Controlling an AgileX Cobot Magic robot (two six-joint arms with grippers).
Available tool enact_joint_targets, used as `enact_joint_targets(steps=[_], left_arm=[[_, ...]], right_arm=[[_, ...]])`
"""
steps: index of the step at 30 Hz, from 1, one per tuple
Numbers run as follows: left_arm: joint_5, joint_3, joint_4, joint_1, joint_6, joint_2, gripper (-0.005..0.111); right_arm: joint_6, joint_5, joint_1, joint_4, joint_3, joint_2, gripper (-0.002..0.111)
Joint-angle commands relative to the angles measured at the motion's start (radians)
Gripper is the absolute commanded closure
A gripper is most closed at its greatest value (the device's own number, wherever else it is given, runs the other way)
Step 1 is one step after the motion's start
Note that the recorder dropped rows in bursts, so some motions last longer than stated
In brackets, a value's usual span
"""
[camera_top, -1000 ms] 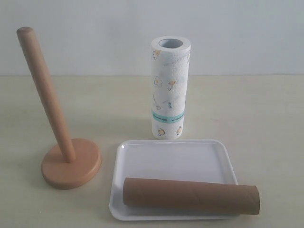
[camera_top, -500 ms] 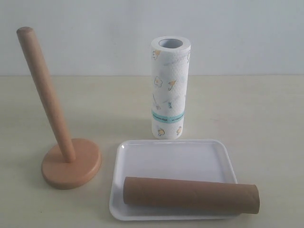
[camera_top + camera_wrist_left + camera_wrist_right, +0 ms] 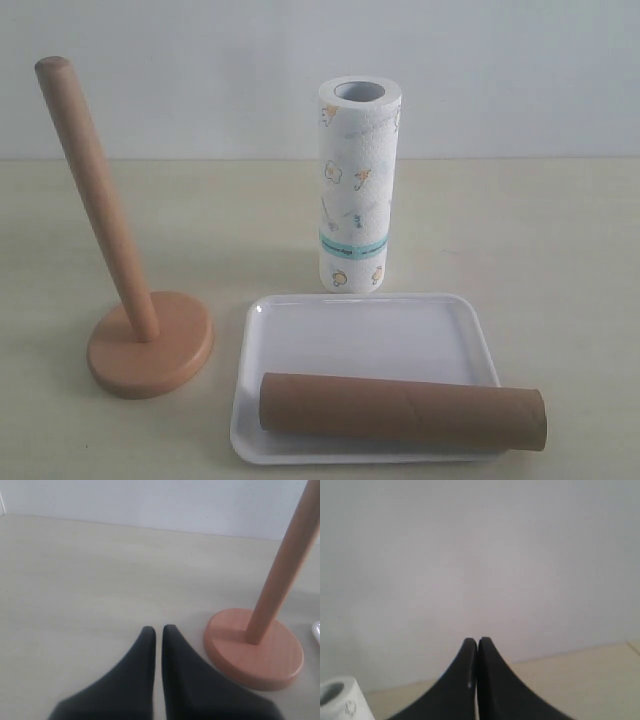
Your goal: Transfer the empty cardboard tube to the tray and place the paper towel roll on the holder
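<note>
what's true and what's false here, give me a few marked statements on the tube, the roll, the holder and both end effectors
1. The empty cardboard tube lies on the tray. True.
2. The paper towel roll sits on the holder. False: it stands upright on the table behind the tray, and the holder's post is bare.
3. The left end effector is shut and empty. True.
4. The right end effector grips the tube. False: it is shut on nothing.
5. The tube lies wholly inside the tray. False: one end sticks out past the rim.
</note>
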Motion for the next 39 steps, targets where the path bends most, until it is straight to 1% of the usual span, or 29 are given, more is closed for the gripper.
enact_joint_targets(steps=[1, 4, 8, 13, 15, 17, 19, 24, 28, 31, 35, 39], left_arm=[[0.001, 0.004, 0.001, -0.004, -0.008, -0.003, 0.103], [0.001, 0.004, 0.001, -0.004, -0.008, -0.003, 0.103], [0.001, 0.004, 0.001, -0.004, -0.008, -0.003, 0.103], [0.001, 0.004, 0.001, -0.004, -0.008, -0.003, 0.103], [0.001, 0.004, 0.001, -0.004, -0.008, -0.003, 0.103], [0.001, 0.004, 0.001, -0.004, -0.008, -0.003, 0.103], [0.001, 0.004, 0.001, -0.004, -0.008, -0.003, 0.103], [0.001, 0.004, 0.001, -0.004, -0.008, -0.003, 0.103], [0.001, 0.004, 0.001, -0.004, -0.008, -0.003, 0.103], [0.001, 0.004, 0.001, -0.004, -0.008, -0.003, 0.103], [0.001, 0.004, 0.001, -0.004, -0.008, -0.003, 0.103], [0.001, 0.004, 0.001, -0.004, -0.008, -0.003, 0.103]], right_arm=[[-0.034, 0.105, 0.005, 0.004, -0.008, 0.094, 0.108], [-0.178, 0.113, 0.052, 0.047, -0.008, 0.185, 0.108], [-0.353, 0.128, 0.163, 0.142, -0.008, 0.307, 0.108], [-0.405, 0.019, 0.325, 0.160, -0.008, 0.455, 0.107], [-0.415, -0.042, 0.379, 0.160, -0.008, 0.513, 0.100], [-0.415, -0.102, 0.420, 0.162, -0.008, 0.559, 0.087], [-0.405, -0.155, 0.452, 0.162, -0.008, 0.597, 0.069], [-0.373, -0.331, 0.500, 0.162, -0.008, 0.684, 0.004], [-0.363, -0.408, 0.528, 0.159, -0.008, 0.752, 0.003], [-0.350, -0.459, 0.530, 0.157, -0.008, 0.804, 0.003], [-0.291, -0.532, 0.530, 0.157, -0.008, 0.867, 0.003], [-0.245, -0.568, 0.537, 0.139, -0.014, 0.905, 0.003]])
